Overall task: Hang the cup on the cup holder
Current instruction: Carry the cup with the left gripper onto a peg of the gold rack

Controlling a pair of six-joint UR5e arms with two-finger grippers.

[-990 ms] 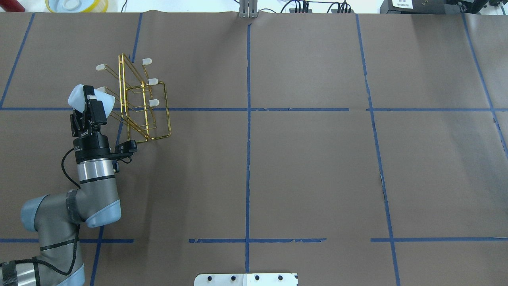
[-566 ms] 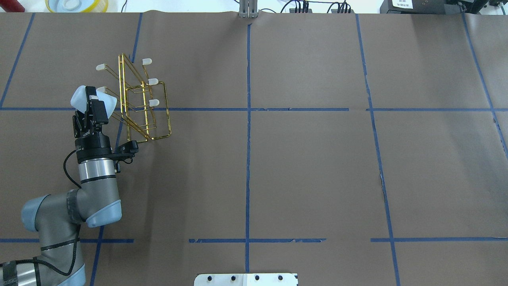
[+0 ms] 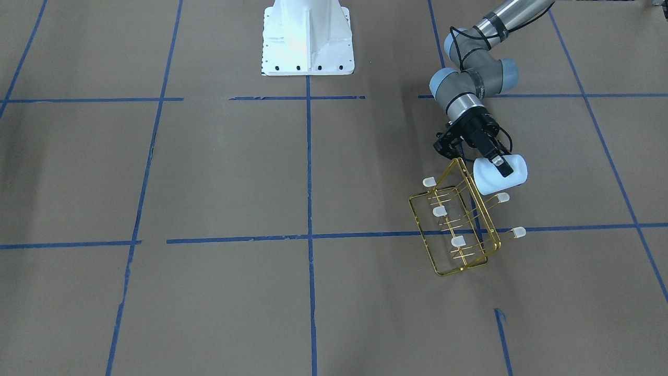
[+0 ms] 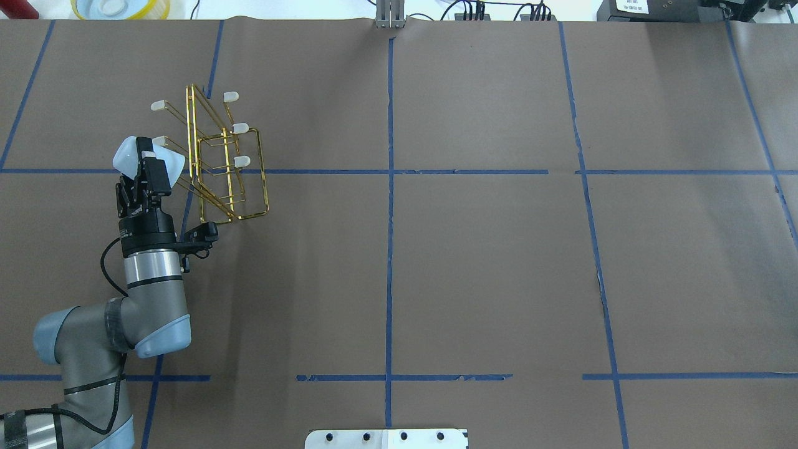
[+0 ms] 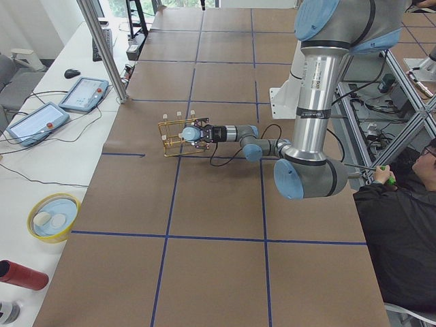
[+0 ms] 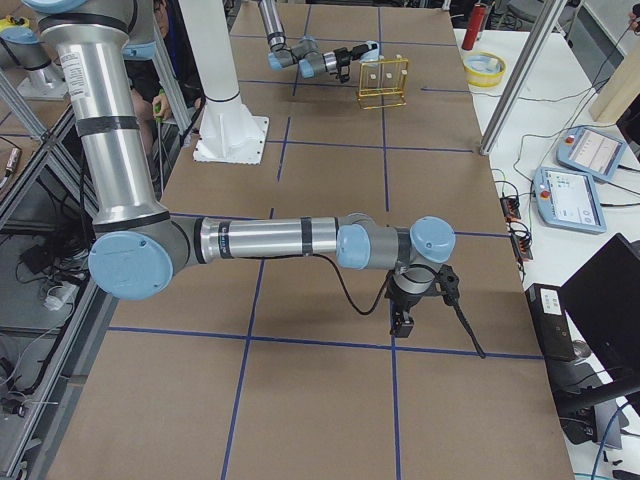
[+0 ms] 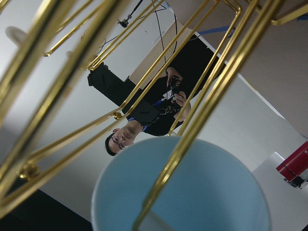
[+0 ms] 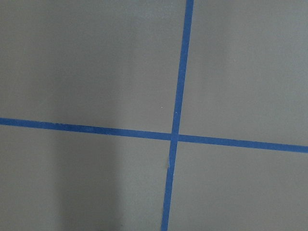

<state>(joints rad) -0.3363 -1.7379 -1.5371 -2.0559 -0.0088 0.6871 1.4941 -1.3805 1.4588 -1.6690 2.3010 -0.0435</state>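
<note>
My left gripper (image 4: pixel 148 161) is shut on the pale blue-white cup (image 4: pixel 128 154), gripping it across the sides and holding it on its side above the table. The cup's mouth faces the gold wire cup holder (image 4: pixel 264 174), right beside the rack's near-side capped pegs. From across the table, the cup (image 3: pixel 490 183) sits against the upright frame of the holder (image 3: pixel 424 235). In the left wrist view the cup's rim (image 7: pixel 192 192) shows behind gold wires (image 7: pixel 207 110). My right gripper (image 6: pixel 400 325) hangs over bare table far from the rack; I cannot tell whether it is open or shut.
A yellow-rimmed bowl (image 4: pixel 118 7) and a red cylinder (image 4: pixel 19 7) lie beyond the table's far left corner. The white robot base (image 3: pixel 308 36) stands at mid-table. A person (image 5: pixel 402 225) sits by the robot's side. Blue tape lines (image 8: pixel 175 134) cross the brown cover.
My left gripper has held the cup nearly still, beside the rack's pegs. The rack has stayed where it was.
</note>
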